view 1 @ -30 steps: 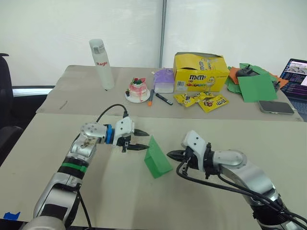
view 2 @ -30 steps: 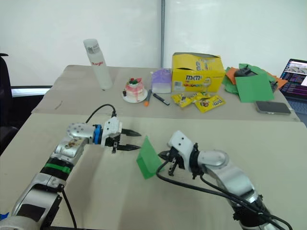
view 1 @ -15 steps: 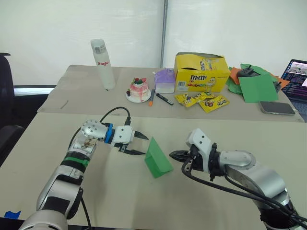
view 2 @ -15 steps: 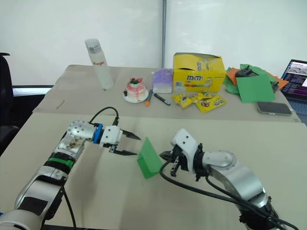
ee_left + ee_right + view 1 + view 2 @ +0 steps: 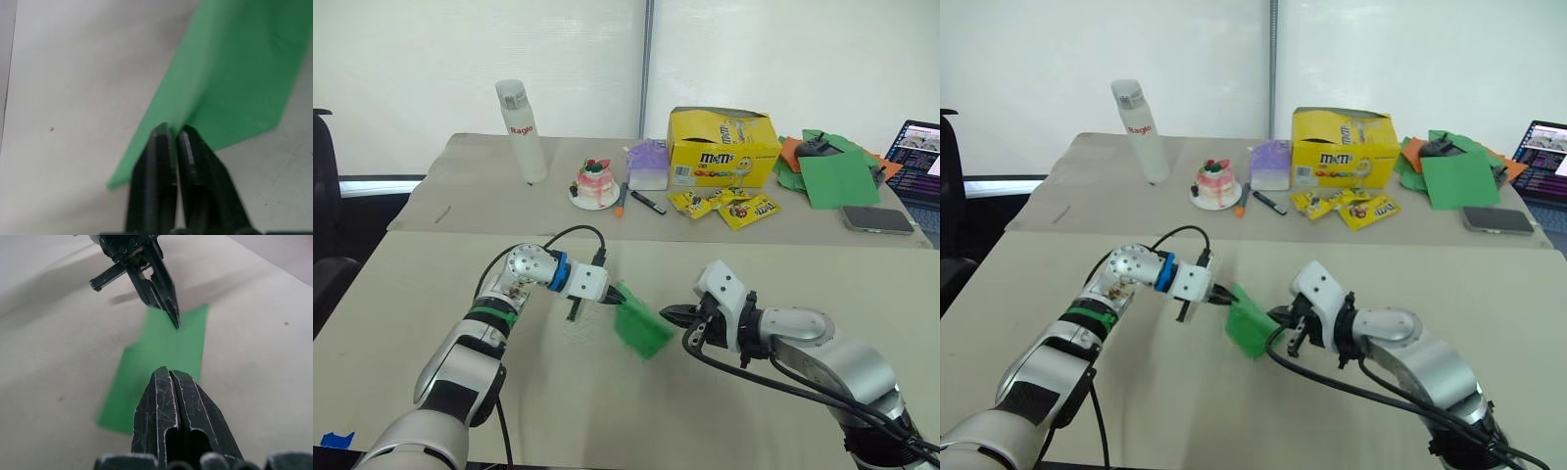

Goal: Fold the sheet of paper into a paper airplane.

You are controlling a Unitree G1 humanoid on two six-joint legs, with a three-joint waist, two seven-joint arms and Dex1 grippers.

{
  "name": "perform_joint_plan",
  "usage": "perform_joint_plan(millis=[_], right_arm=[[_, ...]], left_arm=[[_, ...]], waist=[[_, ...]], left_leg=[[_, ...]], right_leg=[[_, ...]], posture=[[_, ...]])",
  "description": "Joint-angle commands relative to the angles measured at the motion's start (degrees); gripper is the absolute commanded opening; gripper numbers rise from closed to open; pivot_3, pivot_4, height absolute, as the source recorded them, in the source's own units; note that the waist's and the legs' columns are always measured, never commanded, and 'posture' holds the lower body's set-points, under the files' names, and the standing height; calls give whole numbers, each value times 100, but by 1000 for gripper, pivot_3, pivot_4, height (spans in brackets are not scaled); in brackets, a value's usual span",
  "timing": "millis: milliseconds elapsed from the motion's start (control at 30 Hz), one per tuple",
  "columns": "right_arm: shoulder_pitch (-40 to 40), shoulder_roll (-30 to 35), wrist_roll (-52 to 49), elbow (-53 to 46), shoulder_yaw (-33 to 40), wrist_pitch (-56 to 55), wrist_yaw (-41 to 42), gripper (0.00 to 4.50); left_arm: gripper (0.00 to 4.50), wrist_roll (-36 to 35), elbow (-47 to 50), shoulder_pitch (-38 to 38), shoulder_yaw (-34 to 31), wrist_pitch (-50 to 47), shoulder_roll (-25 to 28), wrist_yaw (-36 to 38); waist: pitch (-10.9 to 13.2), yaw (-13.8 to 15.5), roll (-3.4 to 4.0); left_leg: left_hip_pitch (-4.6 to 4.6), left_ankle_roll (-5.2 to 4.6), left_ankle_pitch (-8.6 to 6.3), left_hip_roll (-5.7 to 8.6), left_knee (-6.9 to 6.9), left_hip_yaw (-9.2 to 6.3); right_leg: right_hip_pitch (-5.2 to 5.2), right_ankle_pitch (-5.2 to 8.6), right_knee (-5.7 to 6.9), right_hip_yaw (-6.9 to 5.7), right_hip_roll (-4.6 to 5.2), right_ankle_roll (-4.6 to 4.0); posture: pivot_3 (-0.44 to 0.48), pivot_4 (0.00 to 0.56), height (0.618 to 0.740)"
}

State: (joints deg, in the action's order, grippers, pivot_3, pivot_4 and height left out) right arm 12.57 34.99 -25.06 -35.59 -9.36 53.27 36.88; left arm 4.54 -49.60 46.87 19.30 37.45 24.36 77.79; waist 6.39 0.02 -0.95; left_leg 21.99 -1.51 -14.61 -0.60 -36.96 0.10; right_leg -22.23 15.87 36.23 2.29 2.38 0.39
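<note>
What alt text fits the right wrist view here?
The right claw, shut, is held just short of the near edge of a folded bright-green sheet of paper lying on a beige table. Opposite, the left claw touches the sheet's far edge, also shut.

The folded bright-green sheet of paper [image 5: 641, 328] lies mid-way on the bare beige near table [image 5: 401, 294], hemmed by 2 grippers. The left gripper [image 5: 616, 298], fingers pressed together, meets the sheet's far-left edge; the right gripper [image 5: 673, 313], fingers also together, sits just beside its right side. Nearer than the sheet the tabletop is bare. Well beyond the sheet, the far table [image 5: 460, 181] holds the yellow cardboard candy box [image 5: 722, 147] and white plastic bottle [image 5: 522, 131].
</note>
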Motion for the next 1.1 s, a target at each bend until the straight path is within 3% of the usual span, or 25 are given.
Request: perform_joint_plan(millis=[33,167,333,633,800,967,1000,1033,1100], right_arm=[[22,38,-111,-247,172,-11,-40,0],[-62,327,-318,-535,500,100,59,0],[133,542,-304,-453,1044,98,-156,0],[345,651,-159,-216,1134,-45,-301,0],[401,757,-149,-193,1140,-117,-188,0],[233,914,-350,-221,1248,-305,231,0],[186,908,-484,-256,1311,-311,334,595],[154,902,-572,-278,1356,-316,399,726],[-48,1039,-400,-383,1212,-611,551,1423]], left_arm=[[29,-38,556,-52,-17,-536,75,-10],[29,-45,2377,-569,-70,-2554,211,-265],[29,230,4176,-1161,108,-4164,329,-586],[29,503,4993,-1464,492,-5387,246,-1093],[1514,181,5182,-1518,439,-5658,273,-948],[3179,-798,5309,-1486,-115,-5891,737,-235],[3207,-1085,5307,-1459,-321,-6023,834,-97],[3207,-1288,5303,-1438,-458,-6119,901,-17],[3207,-1665,5140,-1343,-827,-6232,964,-7]], waist=[[0,3,0],[-1,-18,2],[-1,-19,2],[-2,-14,4],[-2,3,4],[-2,-5,4],[-2,-9,4],[-2,-11,4],[-2,-17,4]], left_leg=[[0,0,0,0,-1,-1],[1,0,0,-1,-1,-3],[-4,0,0,-5,-2,-5],[-5,-1,1,-4,-3,-2],[-4,-1,1,-4,-4,-2],[-5,-1,1,-6,-3,-2],[-5,-1,1,-8,-3,-2],[-6,-1,1,-9,-3,-2],[-6,-1,1,-11,-3,-2]], right_leg=[[0,0,0,0,0,0],[0,0,2,4,0,1],[3,0,9,6,-2,0],[4,0,9,13,-7,0],[4,0,9,13,-6,0],[4,0,9,13,-6,0],[4,0,9,12,-7,0],[4,0,8,12,-7,0],[4,0,9,11,-7,0]], posture=[[0,150,738],[0,150,738],[0,150,738],[0,150,738],[0,150,738],[0,150,738],[0,150,738],[0,150,738],[0,150,738]])
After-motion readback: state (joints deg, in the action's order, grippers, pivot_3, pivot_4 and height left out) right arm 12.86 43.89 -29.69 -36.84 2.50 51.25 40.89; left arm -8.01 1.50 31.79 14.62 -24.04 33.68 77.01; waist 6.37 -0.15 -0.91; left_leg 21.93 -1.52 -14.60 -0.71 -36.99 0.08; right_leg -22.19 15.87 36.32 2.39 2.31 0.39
